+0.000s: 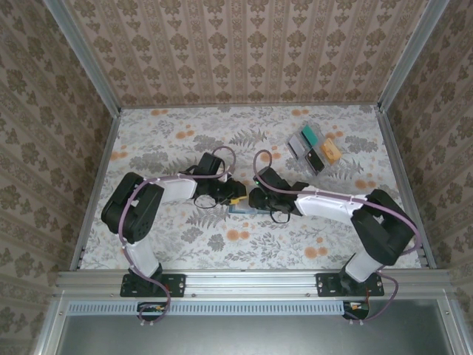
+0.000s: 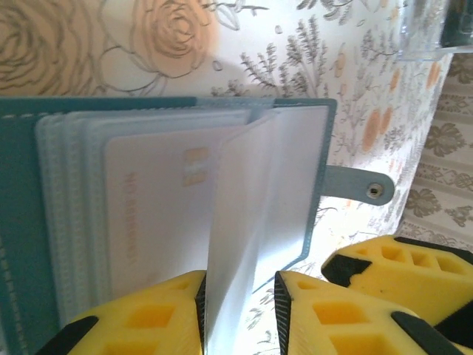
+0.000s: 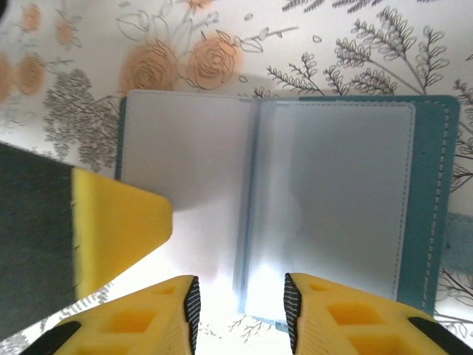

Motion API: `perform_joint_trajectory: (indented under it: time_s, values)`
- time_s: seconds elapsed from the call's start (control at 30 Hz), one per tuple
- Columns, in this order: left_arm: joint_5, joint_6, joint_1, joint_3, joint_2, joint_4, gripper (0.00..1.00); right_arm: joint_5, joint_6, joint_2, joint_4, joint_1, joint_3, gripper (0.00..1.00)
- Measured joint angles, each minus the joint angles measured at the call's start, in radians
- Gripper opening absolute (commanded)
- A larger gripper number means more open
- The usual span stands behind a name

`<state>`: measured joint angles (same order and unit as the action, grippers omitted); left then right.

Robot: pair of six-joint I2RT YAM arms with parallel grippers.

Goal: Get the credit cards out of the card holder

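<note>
Card holder [image 1: 242, 210] open | left claw [image 2: 239, 296], 9 o'clock side, astride sleeve [image 2: 244, 222], grip not determinable | right claw [image 3: 239, 296], 3 o'clock side, apart

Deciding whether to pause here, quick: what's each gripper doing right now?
Left gripper: fingers either side of a raised clear sleeve of the card holder; grip cannot be told.
Right gripper: open, fingers apart over the card holder.

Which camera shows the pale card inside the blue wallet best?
Left wrist: the credit card sits close, chip visible, in the card holder. Right wrist shows pale sleeves, card unclear; from the top the holder is tiny.
</note>
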<state>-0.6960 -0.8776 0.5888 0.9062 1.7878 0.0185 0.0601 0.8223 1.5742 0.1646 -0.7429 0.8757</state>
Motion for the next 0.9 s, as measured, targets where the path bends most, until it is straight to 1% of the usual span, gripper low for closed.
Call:
perform_joint_trajectory:
  time_s: [0.17,0.23,0.33,0.4,0.47,0.6,0.77,0.9]
  values:
    - [-0.027,-0.026,0.012,0.000,0.000,0.057,0.37,0.065,0.023,-0.107,-0.005,0.002,-0.059,0.48]
    - [-0.031,-0.039,0.031,0.002,0.000,0.080,0.39,0.102,0.031,-0.157,-0.001,0.004,-0.081,0.53]
    - [-0.030,-0.048,0.068,0.022,0.000,0.089,0.45,0.153,0.045,-0.225,0.011,0.008,-0.104,0.57]
    - [-0.030,-0.050,0.089,0.051,0.002,0.087,0.47,0.184,0.051,-0.257,0.025,0.010,-0.108,0.58]
    - [-0.024,-0.048,0.104,0.084,0.013,0.085,0.48,0.215,0.057,-0.272,0.036,0.013,-0.108,0.59]
    - [-0.019,-0.040,0.103,0.142,0.056,0.072,0.50,0.240,0.070,-0.280,0.053,0.018,-0.114,0.61]
    - [-0.002,-0.007,0.100,0.164,0.068,0.009,0.52,0.244,0.071,-0.280,0.072,0.019,-0.118,0.61]
    - [0.023,0.027,0.077,0.163,0.051,-0.058,0.52,0.230,0.058,-0.280,0.071,0.019,-0.117,0.61]
